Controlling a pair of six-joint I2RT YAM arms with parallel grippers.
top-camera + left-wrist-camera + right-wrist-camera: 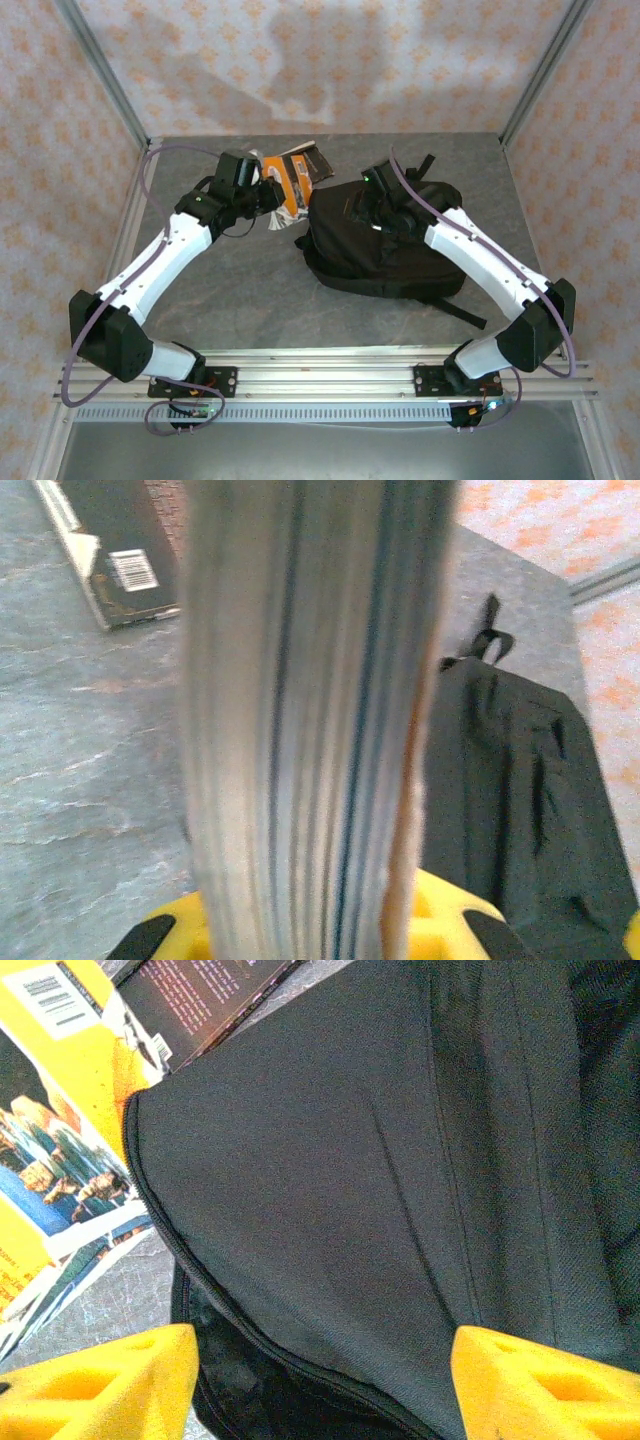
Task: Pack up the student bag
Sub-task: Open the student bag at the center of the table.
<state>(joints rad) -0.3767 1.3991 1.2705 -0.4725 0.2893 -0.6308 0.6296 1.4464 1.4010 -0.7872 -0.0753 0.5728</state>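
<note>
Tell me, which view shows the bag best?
The top external view: nearly the whole bag lies there with its straps, partly under the right arm. The left wrist view has one side of it, beside a held book. The right wrist view has close fabric and a zipper edge.

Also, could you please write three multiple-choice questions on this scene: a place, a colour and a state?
1. The right hand is above: A the backpack; B bare table; C a plate.
2. The backpack is: A red; B black; C blue.
3. The left hand is: A open, empty; B shut on a strap; C shut on a book.
Answers: 1 A, dark fabric lies between its yellow fingers; 2 B, black in the top view; 3 C, page edges stand clamped in it.
</note>
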